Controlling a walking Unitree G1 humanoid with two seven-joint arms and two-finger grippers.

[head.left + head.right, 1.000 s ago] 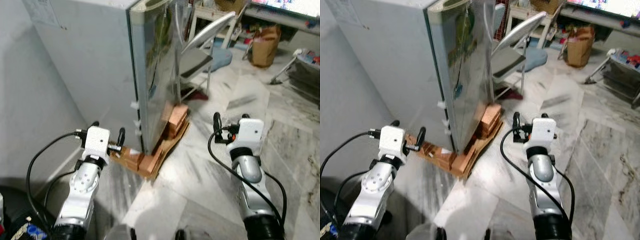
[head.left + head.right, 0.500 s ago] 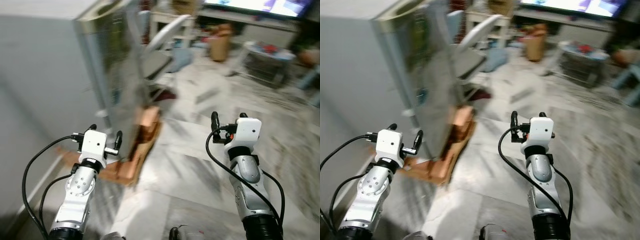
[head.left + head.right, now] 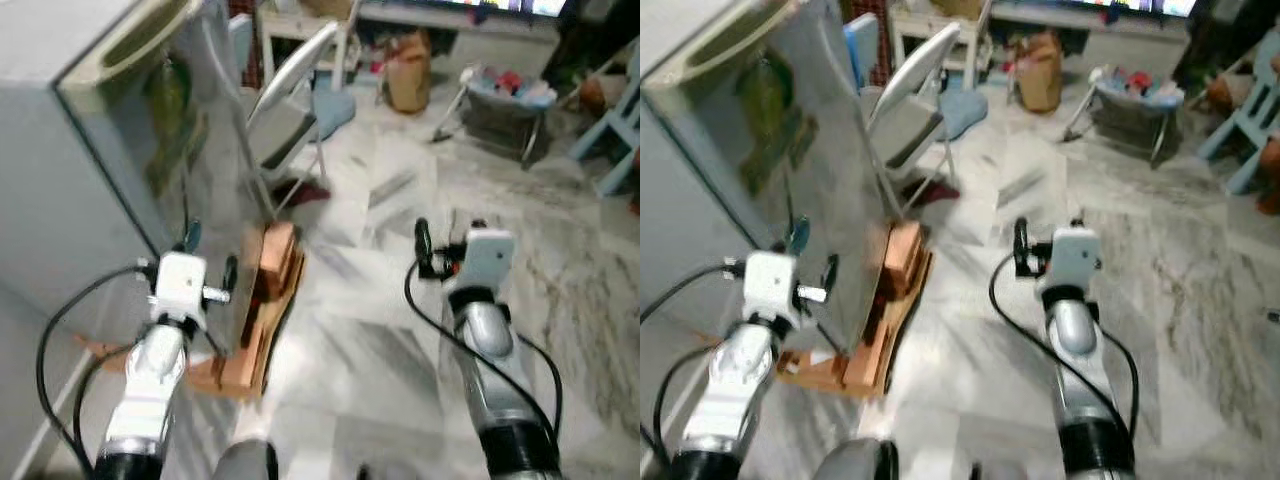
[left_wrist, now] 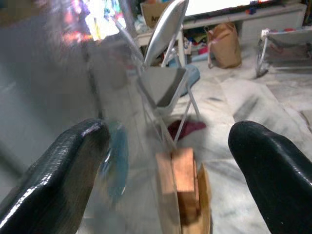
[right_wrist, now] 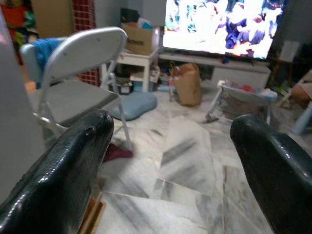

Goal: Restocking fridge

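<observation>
Grey steel fridge stands closed at the robot's left on wooden blocks. Left gripper, fingers spread and empty, hangs beside its door; right gripper, equally released, hovers over marble floor.

Robot body: two silver arms, white wrist blocks, black fingers.

Each forearm is a rounded silver-grey casing that ends at the near end in a black collar. A boxy white housing caps each wrist. The left gripper and the right gripper each carry two long black fingers; seen close, the fingers are glossy, thick and rounded at the tips (finer detail is blurred). A black cable loops in a wide arc from each white housing back along its arm. A short metallic stub projects sideways from the left housing.
</observation>
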